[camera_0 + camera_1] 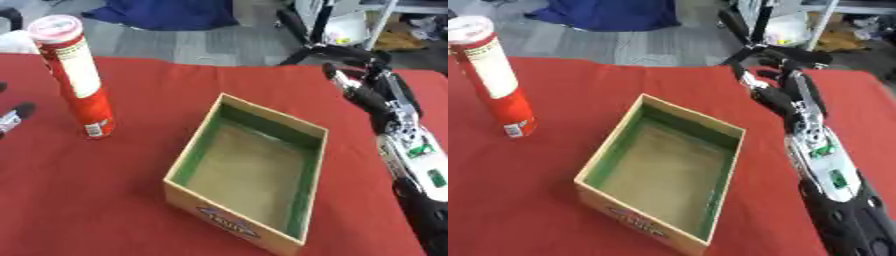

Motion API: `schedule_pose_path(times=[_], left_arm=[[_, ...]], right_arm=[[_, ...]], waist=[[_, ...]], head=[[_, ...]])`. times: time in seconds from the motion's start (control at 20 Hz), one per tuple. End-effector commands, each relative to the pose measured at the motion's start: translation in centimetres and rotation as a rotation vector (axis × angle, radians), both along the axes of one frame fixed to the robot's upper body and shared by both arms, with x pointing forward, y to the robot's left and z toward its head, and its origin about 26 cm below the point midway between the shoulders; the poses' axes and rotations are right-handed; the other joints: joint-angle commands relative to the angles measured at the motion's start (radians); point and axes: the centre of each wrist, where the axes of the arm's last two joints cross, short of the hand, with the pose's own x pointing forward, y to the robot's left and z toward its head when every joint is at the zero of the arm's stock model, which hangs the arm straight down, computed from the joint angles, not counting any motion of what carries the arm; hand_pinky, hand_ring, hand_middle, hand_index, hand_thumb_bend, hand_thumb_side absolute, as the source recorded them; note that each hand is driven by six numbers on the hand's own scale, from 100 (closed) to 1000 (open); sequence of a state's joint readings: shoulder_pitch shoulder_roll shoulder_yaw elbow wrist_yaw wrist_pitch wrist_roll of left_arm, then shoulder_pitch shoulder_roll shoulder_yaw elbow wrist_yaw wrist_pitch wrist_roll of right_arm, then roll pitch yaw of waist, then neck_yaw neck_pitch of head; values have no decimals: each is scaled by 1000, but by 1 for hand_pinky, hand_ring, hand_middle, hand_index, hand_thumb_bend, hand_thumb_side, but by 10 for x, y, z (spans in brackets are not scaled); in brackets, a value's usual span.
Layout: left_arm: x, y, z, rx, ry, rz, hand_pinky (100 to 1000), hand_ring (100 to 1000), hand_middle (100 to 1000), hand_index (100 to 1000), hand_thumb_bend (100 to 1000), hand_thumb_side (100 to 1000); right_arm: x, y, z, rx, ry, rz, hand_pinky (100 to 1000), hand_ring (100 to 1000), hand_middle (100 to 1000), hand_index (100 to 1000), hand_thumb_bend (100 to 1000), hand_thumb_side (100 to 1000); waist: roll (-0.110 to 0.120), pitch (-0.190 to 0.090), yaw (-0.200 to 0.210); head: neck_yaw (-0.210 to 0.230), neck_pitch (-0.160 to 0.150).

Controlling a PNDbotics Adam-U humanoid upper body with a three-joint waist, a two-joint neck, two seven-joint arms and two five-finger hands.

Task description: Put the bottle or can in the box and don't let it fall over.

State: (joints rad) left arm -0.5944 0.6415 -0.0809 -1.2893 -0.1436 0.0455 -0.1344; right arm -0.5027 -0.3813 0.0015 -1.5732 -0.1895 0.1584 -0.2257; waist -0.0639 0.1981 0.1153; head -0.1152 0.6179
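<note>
Fingers of the right hand [776, 95] were slightly curled and a little apart, pinching nothing, with red cloth showing beneath them. That hand hung at about two o'clock from the box [249, 175], near its far right corner but not touching it, and the black and silver forearm ran back from it toward five o'clock, past the box's right wall.

Of the left hand [16, 116] only a dark fingertip or two showed at the nine o'clock edge of the left eye view; I could not tell how its fingers were set.

Between the two hands the box sat askew on the red tablecloth [96, 200], wooden outside, green along the inner walls, open on top, with a printed label on its near face. It held nothing.

At ten o'clock from the box, well apart from it, the tall red can [77, 80] stood upright on the cloth, pale lid on top, near the left fingertips and far from the right hand.
</note>
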Motion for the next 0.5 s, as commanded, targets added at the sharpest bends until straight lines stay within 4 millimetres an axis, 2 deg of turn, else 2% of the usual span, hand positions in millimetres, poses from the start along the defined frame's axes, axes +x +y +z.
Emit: schedule_pose_path(times=[0.05,0.5], left_arm=[[3,1,20,43,-49,-12,919,1000,906,924,569,644],[14,-9,38,82,-67,-51,919,1000,912,929,581,647]], right_arm=[[0,-1,13,-10,-36,7,735,845,814,877,484,320],[2,3,17,-14,-42,23,736,843,812,876,482,320]], waist=[[4,-9,-3],[-2,6,-7]], head=[[6,-20],[14,-41]])
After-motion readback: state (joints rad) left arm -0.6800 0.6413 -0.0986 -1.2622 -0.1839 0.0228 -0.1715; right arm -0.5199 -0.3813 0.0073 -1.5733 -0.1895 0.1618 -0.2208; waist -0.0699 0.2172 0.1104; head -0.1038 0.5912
